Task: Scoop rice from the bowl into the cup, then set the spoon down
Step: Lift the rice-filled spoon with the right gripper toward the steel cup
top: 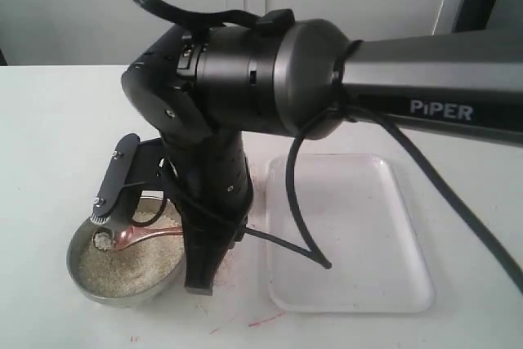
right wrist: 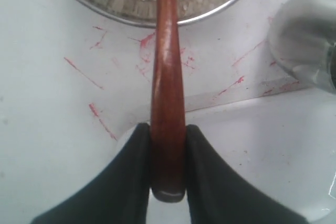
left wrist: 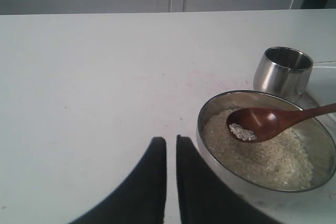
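Soft even daylight, slightly blurred close-ups.

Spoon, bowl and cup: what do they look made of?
The spoon looks like wood, reddish-brown with a smooth sheen. The bowl seems dull grey metal, probably steel. The cup is shiny metal, mirroring its surroundings.

"PiPER" — on right arm [top: 458, 79]

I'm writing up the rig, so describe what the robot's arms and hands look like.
The right arm is matte black with a grey collar, white PIPER lettering and a loose black cable. The left hand and right hand each have two tapering black fingers.
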Controlling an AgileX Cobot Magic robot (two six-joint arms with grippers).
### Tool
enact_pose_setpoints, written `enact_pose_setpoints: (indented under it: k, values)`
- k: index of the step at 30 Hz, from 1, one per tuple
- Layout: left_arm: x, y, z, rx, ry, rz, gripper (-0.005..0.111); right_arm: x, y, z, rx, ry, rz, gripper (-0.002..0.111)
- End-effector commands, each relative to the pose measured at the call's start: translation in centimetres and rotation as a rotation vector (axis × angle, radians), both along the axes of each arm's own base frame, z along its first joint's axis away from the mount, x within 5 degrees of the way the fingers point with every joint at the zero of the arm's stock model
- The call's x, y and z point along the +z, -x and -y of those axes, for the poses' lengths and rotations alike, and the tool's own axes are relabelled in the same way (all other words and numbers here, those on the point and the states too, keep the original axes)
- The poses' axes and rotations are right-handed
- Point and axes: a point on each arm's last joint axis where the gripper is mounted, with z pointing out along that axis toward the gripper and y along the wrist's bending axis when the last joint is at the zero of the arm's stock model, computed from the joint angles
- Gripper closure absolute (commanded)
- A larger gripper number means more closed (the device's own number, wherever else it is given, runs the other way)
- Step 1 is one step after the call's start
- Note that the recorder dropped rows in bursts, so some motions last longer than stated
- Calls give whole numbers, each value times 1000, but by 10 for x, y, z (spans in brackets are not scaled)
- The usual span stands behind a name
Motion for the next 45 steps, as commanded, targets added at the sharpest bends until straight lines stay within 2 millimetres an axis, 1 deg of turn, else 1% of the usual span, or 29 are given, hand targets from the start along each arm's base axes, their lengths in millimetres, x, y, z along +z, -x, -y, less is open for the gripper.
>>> enact_pose_setpoints:
  k: [1,6,8,13,17,23,32,45]
  values:
    - [3,0,0,2,9,9,92,9,-5,8,-22,-49,-14,108]
    - [3,0,0,2,9,9,92,10,-3,11,-9,-89,-59,108]
    - [3,0,0,2,9,9,92,5,-1,13,-8,-87,-63,108]
    - [3,0,0,2,9,9,92,-1,0,27,-17,-103,-53,108]
    - [3,0,0,2,9,9,92,4,2,36,-10,-139,-41,108]
    - [3,0,0,2,9,9,92,4,3,49,-22,-153,-31,108]
    - [3,0,0,2,9,9,92,15,-8,70,-73,-204,-7,108]
    - [3,0,0,2,9,9,92,18,-38,102,-183,-263,74,108]
